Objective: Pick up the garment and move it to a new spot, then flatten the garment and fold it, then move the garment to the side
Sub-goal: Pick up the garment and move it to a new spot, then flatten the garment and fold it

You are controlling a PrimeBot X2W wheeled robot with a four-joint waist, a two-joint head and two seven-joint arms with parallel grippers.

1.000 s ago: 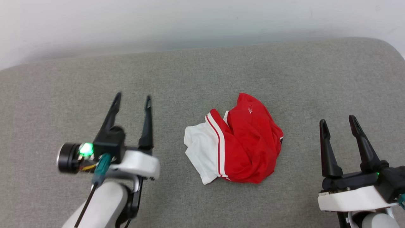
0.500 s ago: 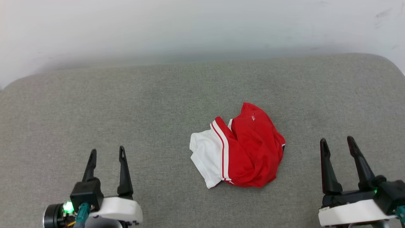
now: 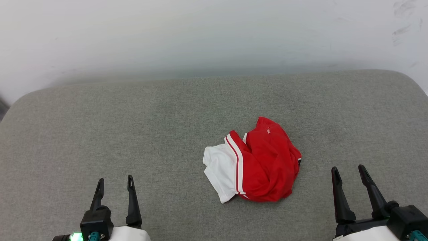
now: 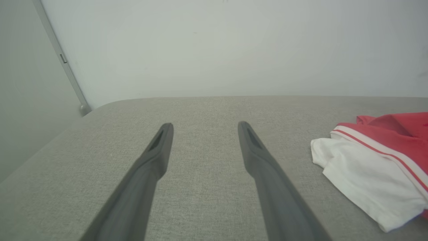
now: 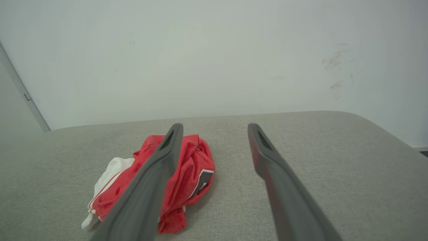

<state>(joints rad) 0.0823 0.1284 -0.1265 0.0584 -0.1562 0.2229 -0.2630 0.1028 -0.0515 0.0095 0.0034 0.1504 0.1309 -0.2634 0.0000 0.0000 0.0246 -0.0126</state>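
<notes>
The left gripper (image 3: 115, 180) sits at the lower left of the head view. Its two long dark fingers point up that view over the grey fabric-covered worktop (image 3: 100, 127), and its jaws stand apart with bare grey cloth between them and nothing held. A green light (image 3: 76, 237) glows on the wrist just below the fingers. The right gripper (image 3: 348, 168) sits at the lower right in much the same pose, its fingers leaning a little to the left, its jaws likewise spread and empty. Neither gripper touches the T-shirt (image 3: 267, 167), which lies crumpled in a heap on the worktop between them, nearer the right gripper than the left. A white sleeve (image 3: 219, 165) spreads out on the heap's left side, edged by red-and-white stripe trim (image 3: 238, 164), and the red body is bunched up on the right. In the left wrist view the shirt lies off to the right of the fingers, sleeve foremost. In the right wrist view the finger on that view's left crosses in front of the heap and hides part of it. A small white mark (image 3: 268, 131) shows near the top of the red cloth, too small to read. On a fold facing the right wrist camera there is a dark patch with a pale outline (image 5: 203, 180), seemingly part of a print, but no letter can be made out. Behind the worktop rises a pale wall (image 3: 200, 33) with faint dark scuff marks (image 5: 336, 70) towards its right.
</notes>
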